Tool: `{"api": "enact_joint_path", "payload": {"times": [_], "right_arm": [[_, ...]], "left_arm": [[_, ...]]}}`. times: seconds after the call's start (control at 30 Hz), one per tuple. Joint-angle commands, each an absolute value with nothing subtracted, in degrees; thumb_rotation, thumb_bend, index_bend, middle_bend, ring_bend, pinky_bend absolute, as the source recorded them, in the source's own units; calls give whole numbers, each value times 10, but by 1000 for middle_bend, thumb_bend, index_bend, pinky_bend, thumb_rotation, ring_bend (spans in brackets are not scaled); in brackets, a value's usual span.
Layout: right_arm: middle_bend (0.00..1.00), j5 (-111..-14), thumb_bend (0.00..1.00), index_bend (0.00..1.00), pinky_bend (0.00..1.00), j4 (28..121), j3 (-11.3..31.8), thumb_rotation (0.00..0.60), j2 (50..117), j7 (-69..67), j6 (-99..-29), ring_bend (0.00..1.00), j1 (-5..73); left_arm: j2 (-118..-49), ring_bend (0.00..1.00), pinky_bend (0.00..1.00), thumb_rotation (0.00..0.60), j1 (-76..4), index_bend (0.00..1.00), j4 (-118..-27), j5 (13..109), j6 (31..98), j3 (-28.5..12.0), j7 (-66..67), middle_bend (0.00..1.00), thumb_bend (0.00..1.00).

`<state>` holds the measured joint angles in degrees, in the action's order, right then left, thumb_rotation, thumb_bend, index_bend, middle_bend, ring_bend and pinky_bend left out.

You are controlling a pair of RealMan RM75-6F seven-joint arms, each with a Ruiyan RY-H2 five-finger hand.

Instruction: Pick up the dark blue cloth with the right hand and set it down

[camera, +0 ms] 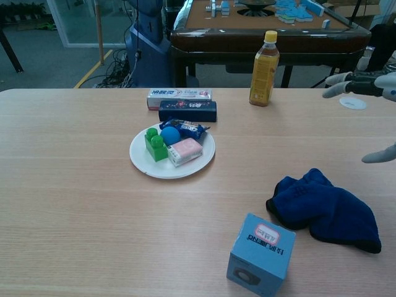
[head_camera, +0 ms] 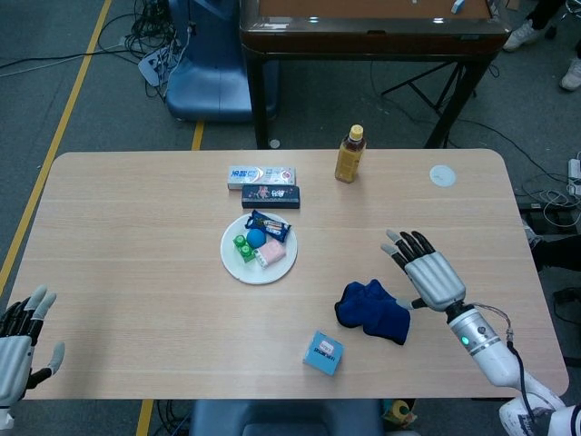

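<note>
The dark blue cloth [head_camera: 373, 312] [camera: 327, 209] lies crumpled on the table, front right of centre. My right hand [head_camera: 428, 270] hovers just right of it, fingers spread and pointing away, holding nothing; its thumb reaches toward the cloth's edge without clearly touching. In the chest view only the fingertips [camera: 356, 83] and thumb show at the right edge. My left hand [head_camera: 20, 341] sits at the table's front left corner, open and holding nothing.
A white plate [head_camera: 232, 261] [camera: 139, 158] holds several small toys and snacks. Behind it lie two flat boxes [head_camera: 261, 177]. A yellow drink bottle [head_camera: 349, 153] [camera: 263, 60] stands at the back. A light blue box [head_camera: 323, 352] [camera: 260, 253] sits front of the cloth.
</note>
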<state>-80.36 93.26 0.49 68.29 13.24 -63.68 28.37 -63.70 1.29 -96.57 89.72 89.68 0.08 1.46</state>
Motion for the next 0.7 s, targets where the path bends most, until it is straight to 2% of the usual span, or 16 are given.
{"api": "enact_joint_path", "payload": {"times": [0.03,0.27,0.47,0.7], "right_arm": [[14,-789,64,0,20,946,4,600,666,150,-682,0,247],[48,-788,78,0,20,955,-5,600,655,167,-774,0,178],[57,-792,77,0,20,968,-15,600,645,175,-827,0,130],[67,-803,77,0,20,963,-19,600,642,163,-834,0,108]], "left_arm": [[-641,14,28,600,9,54,-962,899,894,-2,15,0,418],[-652,14,28,600,-5,54,-956,904,885,-8,21,0,419],[-659,14,28,600,-12,54,-953,908,884,-10,25,0,419],[-659,14,28,600,-17,54,-957,905,880,-11,30,0,419]]}}
